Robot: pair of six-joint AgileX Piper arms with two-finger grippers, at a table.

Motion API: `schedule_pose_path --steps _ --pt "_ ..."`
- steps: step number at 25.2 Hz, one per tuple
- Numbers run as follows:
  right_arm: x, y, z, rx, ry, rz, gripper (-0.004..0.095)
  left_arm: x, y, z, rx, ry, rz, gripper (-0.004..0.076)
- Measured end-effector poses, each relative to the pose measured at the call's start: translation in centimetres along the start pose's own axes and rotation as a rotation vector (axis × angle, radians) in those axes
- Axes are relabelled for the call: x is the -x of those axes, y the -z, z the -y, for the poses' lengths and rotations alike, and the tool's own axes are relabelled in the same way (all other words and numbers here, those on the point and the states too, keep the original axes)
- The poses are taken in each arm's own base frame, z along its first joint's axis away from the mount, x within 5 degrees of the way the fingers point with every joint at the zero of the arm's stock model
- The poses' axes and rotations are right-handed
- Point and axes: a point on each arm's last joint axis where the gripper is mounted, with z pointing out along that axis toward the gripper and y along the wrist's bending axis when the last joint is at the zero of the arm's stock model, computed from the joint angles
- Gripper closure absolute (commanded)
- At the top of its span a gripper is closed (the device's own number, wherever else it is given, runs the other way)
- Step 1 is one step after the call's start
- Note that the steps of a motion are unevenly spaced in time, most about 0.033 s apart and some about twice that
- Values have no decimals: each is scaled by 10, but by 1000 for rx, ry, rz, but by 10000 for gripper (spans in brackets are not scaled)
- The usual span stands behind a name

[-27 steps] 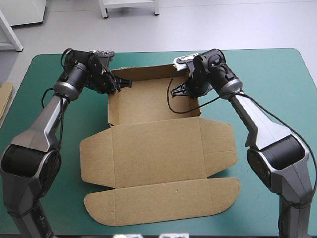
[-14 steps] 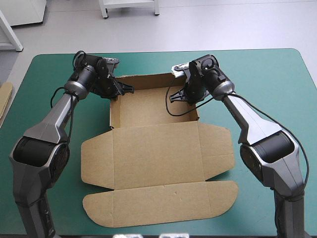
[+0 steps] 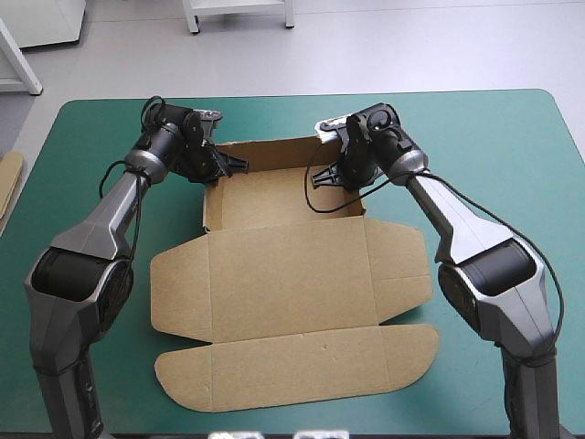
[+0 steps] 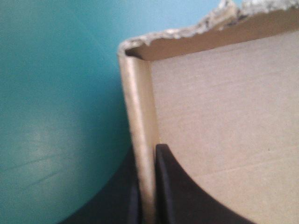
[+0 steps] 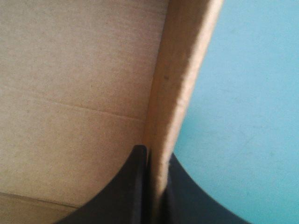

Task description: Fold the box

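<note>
The box (image 3: 291, 274) is made of brown corrugated board, matt and faintly fibrous, with fine ribbing seen across its panels and one wall's top edge shown ragged and fuzzy. The table (image 3: 494, 137) is covered in a smooth teal-green sheet on which a soft sheen is caught. The left pincer (image 4: 147, 177) and the right pincer (image 5: 156, 161) are finished in smooth, matt black plastic-like material, while the left arm (image 3: 105, 219) and right arm (image 3: 457, 219) are clad in satin grey metallic shells with glossy black joints.

High view overhead; wrist views hug box (image 3: 292, 274) walls.
</note>
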Motion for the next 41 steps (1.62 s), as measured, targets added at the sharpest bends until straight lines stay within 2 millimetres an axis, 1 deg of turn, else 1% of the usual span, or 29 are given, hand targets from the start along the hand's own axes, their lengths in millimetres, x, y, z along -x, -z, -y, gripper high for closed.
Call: schedule_pose_path --steps 7,9,11,12,14,15,16,17,19,23,27,31,41 --pt "1 -2 0 1 0 7 911 0 -1 0 0 3 -3 731" --pt "1 -3 0 1 1 10 874 0 -1 0 0 4 -3 699" --pt "1 -3 0 1 2 11 798 0 -1 0 0 4 -3 627" --pt "1 -3 0 -1 10 12 742 0 -1 0 0 3 -3 590" --pt "2 -4 0 -5 28 15 611 0 -1 0 0 -8 0 488" --pt "2 -4 0 -6 38 16 511 0 -2 0 -1 -14 3 407" --pt "3 -6 -1 -6 46 15 442 1 -2 1 -2 -20 9 353" --pt "3 -7 -1 -5 47 16 394 1 -2 3 -14 -19 13 289" --pt "6 -6 -4 5 48 24 387 1 -1 6 -29 -21 17 255" --pt "12 8 -6 2 50 55 389 2 2 9 -52 -15 35 252" --pt "16 17 -4 -19 54 76 389 4 15 10 -66 -15 84 249" --pt "17 19 -4 -21 52 78 389 4 23 10 -68 -18 101 249" --pt "18 20 -1 -52 55 88 389 4 24 10 -59 -27 102 249"
